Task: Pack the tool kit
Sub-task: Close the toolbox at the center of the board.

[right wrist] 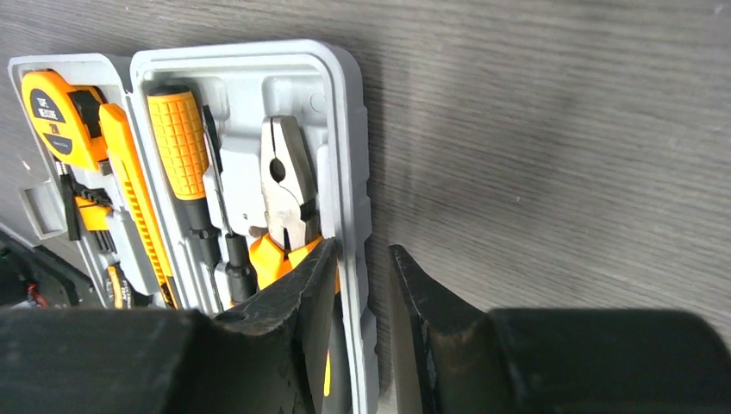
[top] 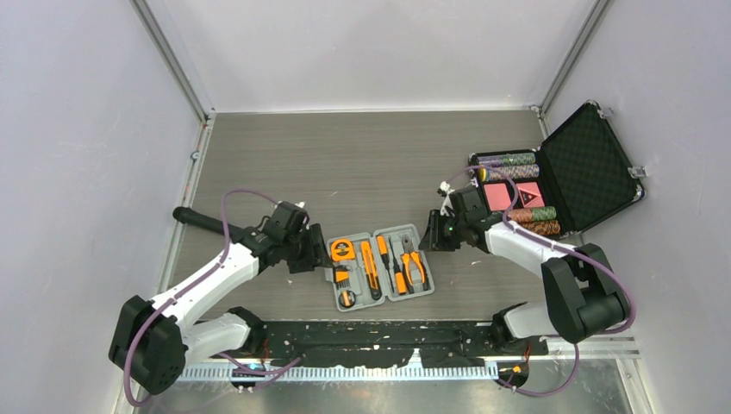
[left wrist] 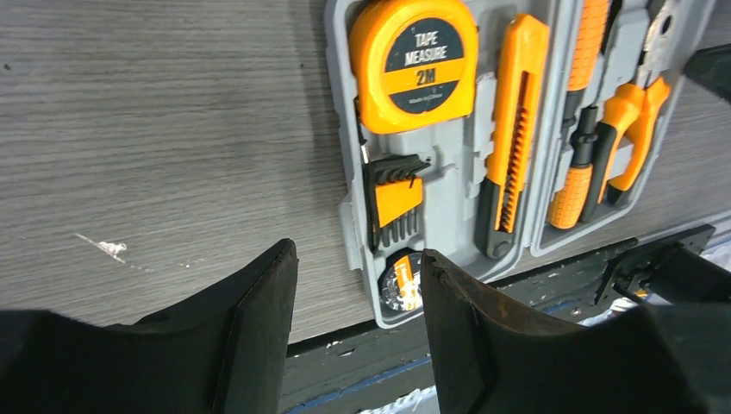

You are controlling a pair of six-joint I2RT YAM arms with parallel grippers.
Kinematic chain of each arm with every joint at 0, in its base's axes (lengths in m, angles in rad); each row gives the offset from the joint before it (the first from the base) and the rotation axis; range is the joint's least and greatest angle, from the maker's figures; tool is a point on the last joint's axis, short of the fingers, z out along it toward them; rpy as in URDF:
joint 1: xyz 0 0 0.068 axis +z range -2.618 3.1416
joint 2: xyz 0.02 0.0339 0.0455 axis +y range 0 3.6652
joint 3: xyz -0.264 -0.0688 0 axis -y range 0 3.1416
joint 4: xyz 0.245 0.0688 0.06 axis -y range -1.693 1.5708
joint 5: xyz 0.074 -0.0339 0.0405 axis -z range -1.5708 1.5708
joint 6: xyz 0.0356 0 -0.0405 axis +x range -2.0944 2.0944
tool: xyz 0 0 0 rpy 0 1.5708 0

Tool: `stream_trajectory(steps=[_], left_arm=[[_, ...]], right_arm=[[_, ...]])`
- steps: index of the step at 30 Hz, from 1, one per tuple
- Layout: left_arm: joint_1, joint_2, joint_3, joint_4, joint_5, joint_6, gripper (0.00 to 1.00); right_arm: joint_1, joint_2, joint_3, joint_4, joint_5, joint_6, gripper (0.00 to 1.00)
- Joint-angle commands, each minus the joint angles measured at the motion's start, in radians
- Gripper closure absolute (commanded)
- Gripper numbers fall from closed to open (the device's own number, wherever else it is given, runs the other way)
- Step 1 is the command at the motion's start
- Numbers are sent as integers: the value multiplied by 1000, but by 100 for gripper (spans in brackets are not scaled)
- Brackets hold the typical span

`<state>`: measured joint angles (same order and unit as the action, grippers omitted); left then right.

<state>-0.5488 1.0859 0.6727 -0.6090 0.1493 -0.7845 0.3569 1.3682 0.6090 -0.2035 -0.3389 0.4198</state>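
Plastic, grey and moulded into slots, forms the tool kit [top: 398, 233], which lies open flat on the grey wood-grain table [top: 345, 164], close to its near edge and between the two arms. The top view alone also shows a black case [top: 586, 164] with a ridged foam lid and rows of chips [top: 509, 159] at the far right.

The left wrist view reads the round orange tape measure [left wrist: 414, 65], a ribbed orange utility knife [left wrist: 513, 129] and a fan of black hex keys [left wrist: 395, 198] in an orange holder. The left gripper [left wrist: 358, 259] hovers just left of the kit, its black fingers wide apart with nothing between them.

The right wrist view shows steel-headed pliers [right wrist: 289, 185] and a knurled orange screwdriver [right wrist: 181, 142]. The right gripper [right wrist: 362, 250] keeps a narrow gap astride the kit's right rim, one finger over the pliers' handles and the other outside the rim. Whether it pinches the rim cannot be told.
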Motion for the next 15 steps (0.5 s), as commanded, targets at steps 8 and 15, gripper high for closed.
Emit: stream_trajectory(steps=[8,15], left_arm=[[3,6,-65,114,68,-21,45],[38,-33,-101,163,102,-28,45]], right_arm=[[193,66,152,-217,373,-45,69],[228,74,159,-285,455,-47,72]])
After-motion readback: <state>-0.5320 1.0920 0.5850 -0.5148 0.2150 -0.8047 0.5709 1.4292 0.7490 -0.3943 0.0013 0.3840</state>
